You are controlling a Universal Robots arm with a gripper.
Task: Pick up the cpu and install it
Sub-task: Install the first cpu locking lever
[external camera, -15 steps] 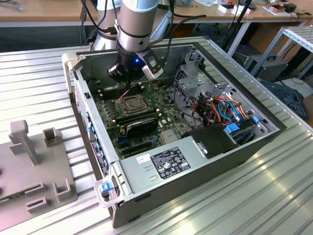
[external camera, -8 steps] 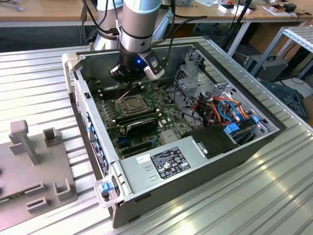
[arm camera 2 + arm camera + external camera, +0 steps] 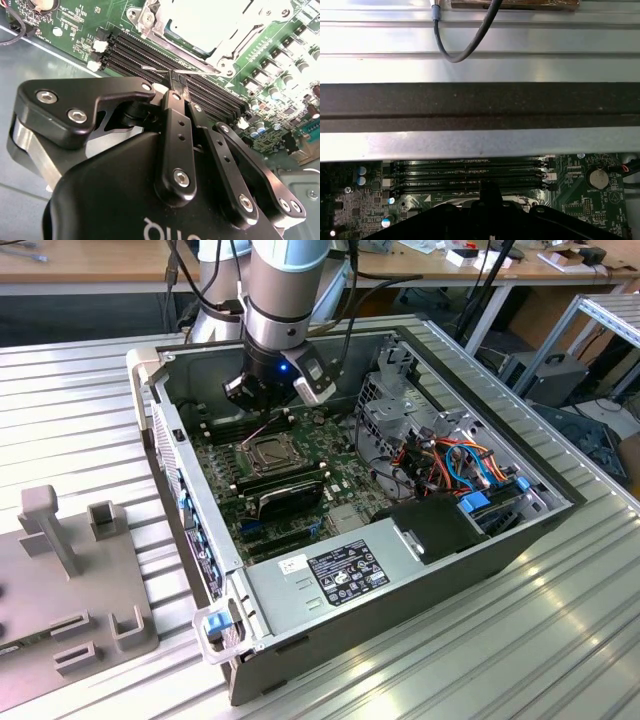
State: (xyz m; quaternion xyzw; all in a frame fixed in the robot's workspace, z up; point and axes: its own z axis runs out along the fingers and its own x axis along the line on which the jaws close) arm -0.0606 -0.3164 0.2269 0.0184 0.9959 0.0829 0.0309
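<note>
1. In the exterior view we see the arm reaching down into the open computer case (image 3: pixel 545 505), which lies on a ribbed metal table (image 3: pixel 80 420). The gripper (image 3: pixel 262 392) hangs over the far part of the green motherboard (image 3: pixel 225 475), just above the row of black memory slots (image 3: pixel 235 425). The socket (image 3: pixel 268 452) with its metal frame sits just in front of the gripper, and a pale square inside the frame looks like the cpu (image 3: pixel 268 451), lying flat in the socket. A black oblong card (image 3: pixel 287 496) lies nearer the camera, next to the socket. On the exterior view's left a grey fixture (image 3: pixel 70 560) stands on the table, well apart from the case.

2. In the second wrist view the gripper (image 3: pixel 176 82) has its fingers (image 3: pixel 172 115) brought together at the tips, with the socket's thin metal lever between them. The tips hover over the memory slots (image 3: pixel 165 57). Beyond them the cpu (image 3: pixel 210 20) shows as a bright metal plate seated under the socket frame (image 3: pixel 227 55).

3. In the first wrist view we look over the memory slots (image 3: pixel 470 175) toward the case wall (image 3: pixel 480 107), with a dark cable (image 3: pixel 470 45) looping beyond it. A round coin battery (image 3: pixel 596 177) sits on the board beside the slots.
</note>
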